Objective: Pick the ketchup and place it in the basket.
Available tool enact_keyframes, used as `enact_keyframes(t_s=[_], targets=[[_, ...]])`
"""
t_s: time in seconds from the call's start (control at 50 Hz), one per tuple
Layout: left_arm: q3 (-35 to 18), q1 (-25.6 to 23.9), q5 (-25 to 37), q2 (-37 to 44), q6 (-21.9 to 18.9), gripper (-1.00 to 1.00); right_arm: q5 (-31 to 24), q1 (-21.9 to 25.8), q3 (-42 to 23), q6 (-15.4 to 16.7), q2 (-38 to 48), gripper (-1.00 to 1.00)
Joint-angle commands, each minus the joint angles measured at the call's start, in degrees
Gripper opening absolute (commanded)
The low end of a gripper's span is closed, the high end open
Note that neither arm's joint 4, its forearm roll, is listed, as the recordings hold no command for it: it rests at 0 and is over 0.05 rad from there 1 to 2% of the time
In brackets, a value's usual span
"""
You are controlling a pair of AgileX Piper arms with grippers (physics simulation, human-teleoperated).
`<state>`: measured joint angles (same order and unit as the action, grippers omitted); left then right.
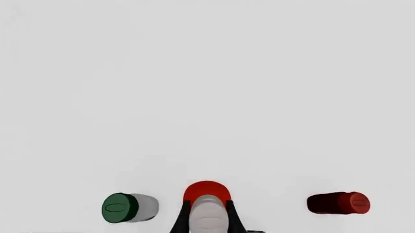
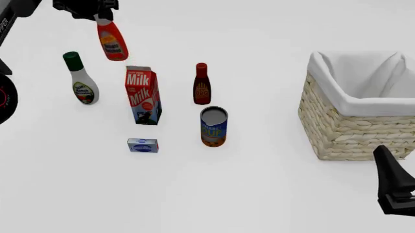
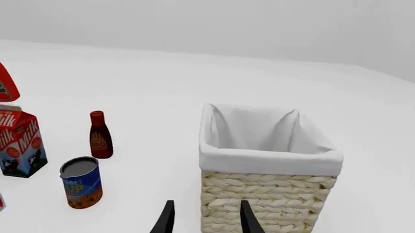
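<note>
Left pincer [image 2: 98,18] holds the ketchup [image 2: 112,42] aloft, hanging tilted

Bright, even, sharp renders; shadows faint, no glare.

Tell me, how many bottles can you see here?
3. The ketchup hangs in the air, held by the left hand. The green-capped white bottle stands at far left. The dark red-brown bottle stands behind the can. None seems hidden.

Three cameras, one table

The front camera looks down from high. Both it and the right wrist camera see the basket [image 2: 353,128] [image 3: 266,194]; the left wrist looks straight down.
</note>
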<state>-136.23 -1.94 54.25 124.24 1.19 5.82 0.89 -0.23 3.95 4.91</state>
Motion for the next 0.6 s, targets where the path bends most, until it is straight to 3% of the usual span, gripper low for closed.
enact_keyframes(t_s=[0.02,0.24,0.42,0.46,0.5,0.54,0.6], targets=[[7.71,-0.68,-2.41,-8.52,-0.93,-1.0,-3.1,0.86,-0.66,0.78,-3.84,1.0],[19.53,-2.41,-5.26,-19.9,-0.61,-1.0,-3.25,2.48,-1.51,1.69,-4.57,1.0],[30.87,-4.23,-8.4,-29.07,0.15,-1.0,-5.35,8.35,-7.19,2.8,-4.16,1.0],[33.81,-4.9,-8.99,-31.79,0.84,-1.0,-5.16,10.65,-8.73,5.31,-3.94,1.0],[36.44,-6.74,-9.7,-34.52,0.27,-1.0,-3.63,10.39,-9.85,4.97,0.24,1.0],[39.23,-8.43,-9.94,-37.21,0.0,-1.0,-4.39,15.09,-10.73,11.4,-2.7,1.0],[40.72,-8.83,-9.87,-38.8,1.11,-1.0,-3.99,15.66,-11.8,10.7,0.2,1.0]])
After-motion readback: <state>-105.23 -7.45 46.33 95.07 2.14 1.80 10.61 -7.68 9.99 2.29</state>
